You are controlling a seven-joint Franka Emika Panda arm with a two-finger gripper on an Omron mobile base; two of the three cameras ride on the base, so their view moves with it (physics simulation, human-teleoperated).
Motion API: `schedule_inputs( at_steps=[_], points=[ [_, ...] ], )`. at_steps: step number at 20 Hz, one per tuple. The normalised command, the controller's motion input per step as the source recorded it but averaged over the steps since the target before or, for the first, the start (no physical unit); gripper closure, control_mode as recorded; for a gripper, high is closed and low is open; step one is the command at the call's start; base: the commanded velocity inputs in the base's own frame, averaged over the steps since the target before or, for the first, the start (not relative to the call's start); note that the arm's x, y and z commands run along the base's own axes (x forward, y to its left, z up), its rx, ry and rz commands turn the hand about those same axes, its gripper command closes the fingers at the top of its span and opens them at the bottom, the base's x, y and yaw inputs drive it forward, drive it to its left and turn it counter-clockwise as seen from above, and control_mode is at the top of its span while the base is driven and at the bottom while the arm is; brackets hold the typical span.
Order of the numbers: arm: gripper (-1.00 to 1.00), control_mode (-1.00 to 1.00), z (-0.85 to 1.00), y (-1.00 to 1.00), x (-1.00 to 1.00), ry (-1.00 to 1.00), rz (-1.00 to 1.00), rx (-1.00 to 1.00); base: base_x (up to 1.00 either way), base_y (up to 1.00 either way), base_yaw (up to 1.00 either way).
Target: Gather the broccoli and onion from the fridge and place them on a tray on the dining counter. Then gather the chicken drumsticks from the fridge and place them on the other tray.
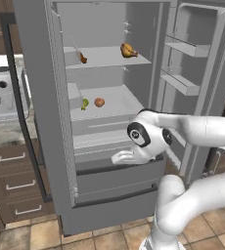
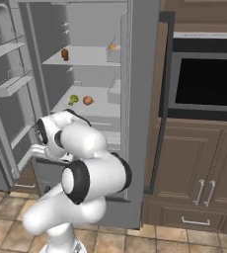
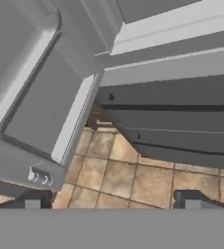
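The fridge (image 1: pixel 109 122) stands open, with the broccoli (image 1: pixel 85 103) and onion (image 1: pixel 99 102) side by side at the frame's centre, 1 shelf below 2 drumsticks (image 1: pixel 128 50). Low at the drawers, the gripper (image 3: pixel 111 203), jaws wide and empty, should rise and approach the broccoli squarely.

We note a grey fridge (image 1: pixel 46 97), bright-green broccoli (image 1: pixel 85 103), an orange-brown onion (image 1: pixel 99 102), golden-brown drumsticks (image 1: pixel 128 50), brown wooden drawers (image 1: pixel 14 180) and a tan tiled floor (image 3: pixel 133 175).
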Motion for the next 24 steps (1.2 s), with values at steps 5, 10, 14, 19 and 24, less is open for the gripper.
schedule_inputs(
  at_steps=[5,10,14,19,24],
  points=[
    [-1.0,-1.0,0.0,0.11,0.64,0.05,0.38,-0.71,0.0,0.0,0.0],
    [-1.0,-1.0,0.0,0.34,0.17,0.02,0.26,-0.68,0.0,0.0,0.0],
    [-1.0,-1.0,-0.01,-0.02,0.0,0.01,-0.11,-0.09,0.0,0.0,0.0],
    [-1.0,-1.0,-0.01,-0.08,-0.38,0.1,-0.56,0.0,0.0,0.0,0.0],
    [-1.0,-1.0,0.0,0.0,-0.26,0.13,-0.83,0.0,0.0,0.0,0.0]
  ],
)
